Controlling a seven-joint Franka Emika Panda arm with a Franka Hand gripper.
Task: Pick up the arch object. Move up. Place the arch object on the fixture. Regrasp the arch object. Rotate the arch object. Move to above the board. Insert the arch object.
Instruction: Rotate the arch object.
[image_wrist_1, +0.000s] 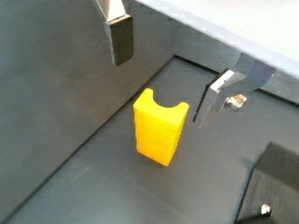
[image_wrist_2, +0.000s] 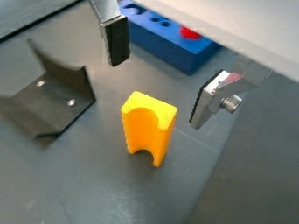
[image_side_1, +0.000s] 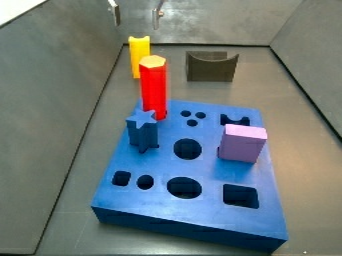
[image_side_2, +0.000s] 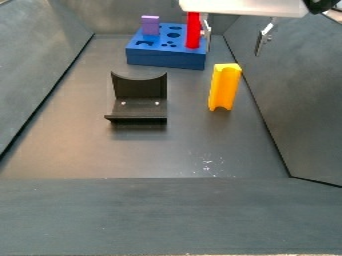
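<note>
Wrist view: the arch object (image_wrist_1: 160, 128) is being seen standing upright on the table (image_wrist_1: 93, 188), notch up, centre of frame. The gripper (image_wrist_1: 163, 74) is being held above it with the jaws spread wide and nothing between them; one finger plate (image_wrist_1: 119, 37) sits at upper left, the other at right of centre, both clear of the block.

Wrist view: same picture, the arch object (image_wrist_2: 149, 128) standing free at centre and the gripper (image_wrist_2: 163, 70) being held open over it. The fixture (image_wrist_2: 49, 98) is being shown at left, apart from the block, and the board (image_wrist_2: 173, 42) at top centre.

Side view: the arch object (image_side_1: 139, 49) is being seen at upper left, behind the red pillar (image_side_1: 154, 87) seated in the board (image_side_1: 187, 200). The lilac cube (image_side_1: 242, 142) is sitting on the board at right; the fixture (image_side_1: 210, 66) is at upper centre.

Side view: the arch object (image_side_2: 225, 86) is standing right of centre, the fixture (image_side_2: 136, 98) left of it, the gripper (image_side_2: 234, 30) at top.

Judgement: the pick-up step is being started, with no grasp made. Next move calls for a straight descent until the pads bracket the block's sides, then closing.
</note>
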